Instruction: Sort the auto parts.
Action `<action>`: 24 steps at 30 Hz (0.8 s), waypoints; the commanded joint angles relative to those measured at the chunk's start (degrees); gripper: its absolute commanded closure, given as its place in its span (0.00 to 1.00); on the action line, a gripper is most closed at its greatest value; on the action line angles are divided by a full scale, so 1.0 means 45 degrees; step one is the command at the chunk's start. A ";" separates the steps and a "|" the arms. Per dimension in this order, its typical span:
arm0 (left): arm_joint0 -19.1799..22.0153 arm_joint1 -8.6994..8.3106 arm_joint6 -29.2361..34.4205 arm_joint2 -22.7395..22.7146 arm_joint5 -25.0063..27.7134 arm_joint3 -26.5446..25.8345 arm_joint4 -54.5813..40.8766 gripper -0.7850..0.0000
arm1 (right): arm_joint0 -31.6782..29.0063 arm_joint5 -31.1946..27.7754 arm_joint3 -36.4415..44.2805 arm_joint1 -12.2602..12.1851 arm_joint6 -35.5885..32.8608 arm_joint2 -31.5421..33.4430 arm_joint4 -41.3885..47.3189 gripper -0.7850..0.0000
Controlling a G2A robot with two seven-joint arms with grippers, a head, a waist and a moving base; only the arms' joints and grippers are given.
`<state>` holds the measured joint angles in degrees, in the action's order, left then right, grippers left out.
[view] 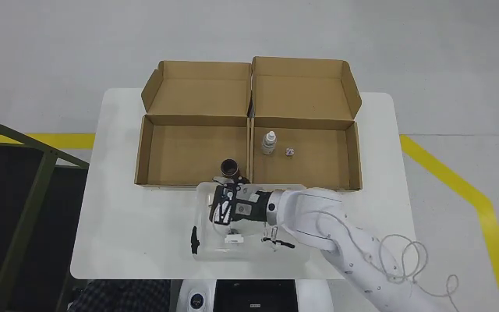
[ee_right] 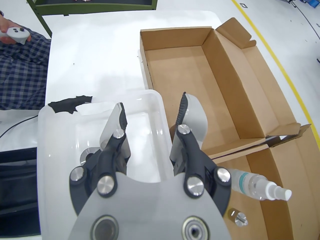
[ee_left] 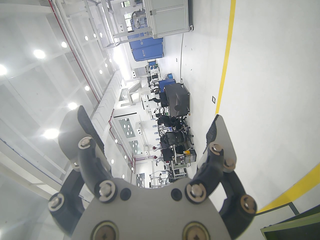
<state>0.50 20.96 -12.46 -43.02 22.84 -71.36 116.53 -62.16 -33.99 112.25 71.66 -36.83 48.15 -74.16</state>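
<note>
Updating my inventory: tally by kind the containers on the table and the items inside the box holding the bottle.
Cardboard boxes: 2
Clear plastic tray: 1
Spray bottle: 1
Small metal part: 1
Total: 5

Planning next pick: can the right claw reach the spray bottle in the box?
Likely yes. The right claw is open and empty above the clear tray; the spray bottle sits in the open-topped box just beyond, nothing covering it.
</note>
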 commanded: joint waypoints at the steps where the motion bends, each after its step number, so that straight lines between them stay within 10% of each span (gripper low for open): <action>1: 0.0000 0.0000 0.0000 0.0000 0.0000 0.0000 0.0000 0.00 | -0.0307 -0.0309 0.0212 -0.0089 -0.0095 0.0107 -0.0102 0.51; 24: 0.0000 0.0000 0.0000 0.0000 0.0000 0.0000 0.0000 0.00 | -0.2452 -0.2168 0.0581 -0.0783 -0.0659 0.0726 -0.0793 0.48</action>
<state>0.50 20.96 -12.46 -43.02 22.84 -71.36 116.53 -73.15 -43.65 115.03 68.16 -39.66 51.65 -77.59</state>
